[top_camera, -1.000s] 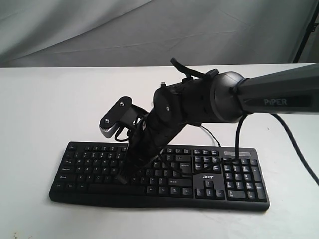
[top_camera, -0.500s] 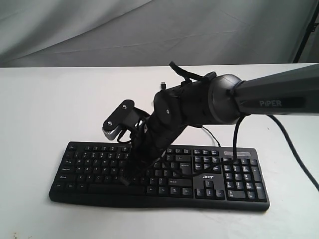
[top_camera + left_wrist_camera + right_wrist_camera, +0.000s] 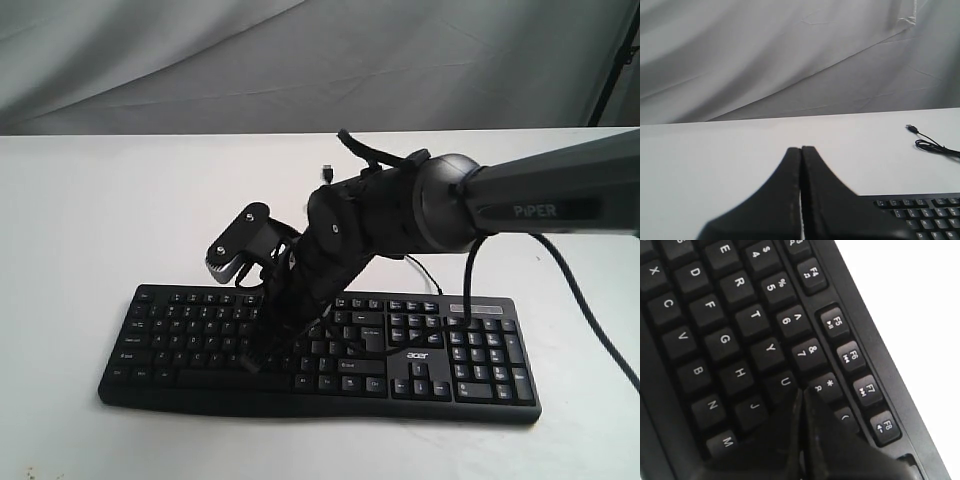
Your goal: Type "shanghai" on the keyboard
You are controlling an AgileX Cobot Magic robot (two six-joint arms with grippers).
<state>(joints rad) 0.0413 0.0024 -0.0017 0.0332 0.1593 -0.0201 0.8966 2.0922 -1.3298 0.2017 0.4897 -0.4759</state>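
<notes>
The black keyboard (image 3: pixel 470 362) with white legends and an "acer" logo lies across the near part of the white table (image 3: pixel 110 210). My right arm reaches in from the right over its middle, and the right gripper (image 3: pixel 251 362) is shut, tip down on the letter block. In the right wrist view the keyboard (image 3: pixel 720 345) fills most of the frame and the right gripper (image 3: pixel 802 391) points between the U, J and 8 keys, hiding the key under it. The left gripper (image 3: pixel 801 150) is shut with nothing in it, above bare table beside a keyboard (image 3: pixel 920 215) corner.
The keyboard's thin black USB cable (image 3: pixel 936 147) lies loose on the table behind it, its plug (image 3: pixel 327 168) near the table's middle back. A grey cloth backdrop (image 3: pixel 200 60) hangs behind the table. The right arm's own cable (image 3: pixel 580 290) droops over the number pad side.
The right arm has shifted a little, and its fingertip has moved slightly rightward along the keys. The keyboard has stayed put.
</notes>
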